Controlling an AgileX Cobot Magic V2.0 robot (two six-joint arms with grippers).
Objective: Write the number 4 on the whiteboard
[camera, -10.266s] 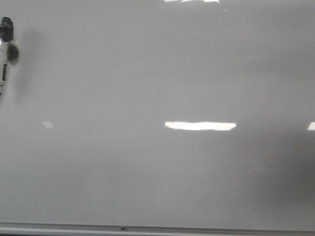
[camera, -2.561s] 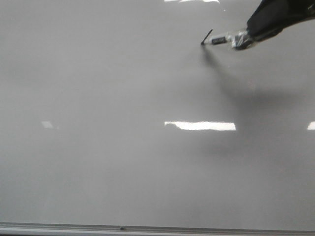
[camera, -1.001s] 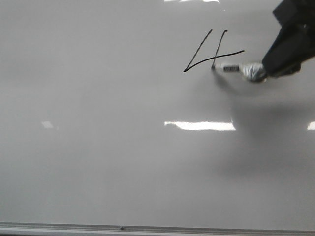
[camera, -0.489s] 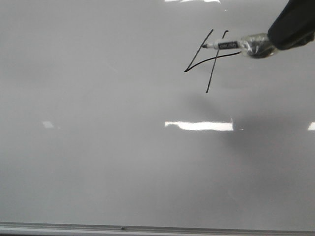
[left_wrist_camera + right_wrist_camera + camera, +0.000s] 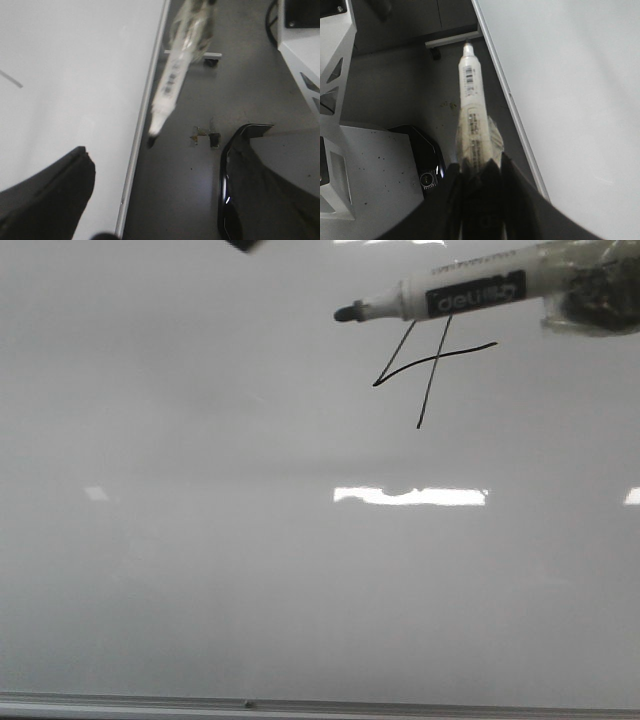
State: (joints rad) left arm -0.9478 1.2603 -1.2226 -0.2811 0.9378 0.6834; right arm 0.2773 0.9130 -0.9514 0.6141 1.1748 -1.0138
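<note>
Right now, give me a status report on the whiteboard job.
Right gripper shut on marker, lifted off whiteboard. Left gripper state unclear. Number 4 fully drawn. Nothing in the way.

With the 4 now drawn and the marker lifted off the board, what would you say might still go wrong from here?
The uncapped marker in the right claw hangs in front of the number 4; swinging back toward the whiteboard might add a stray stroke. The ink may be wet, so contact could smear it.
</note>
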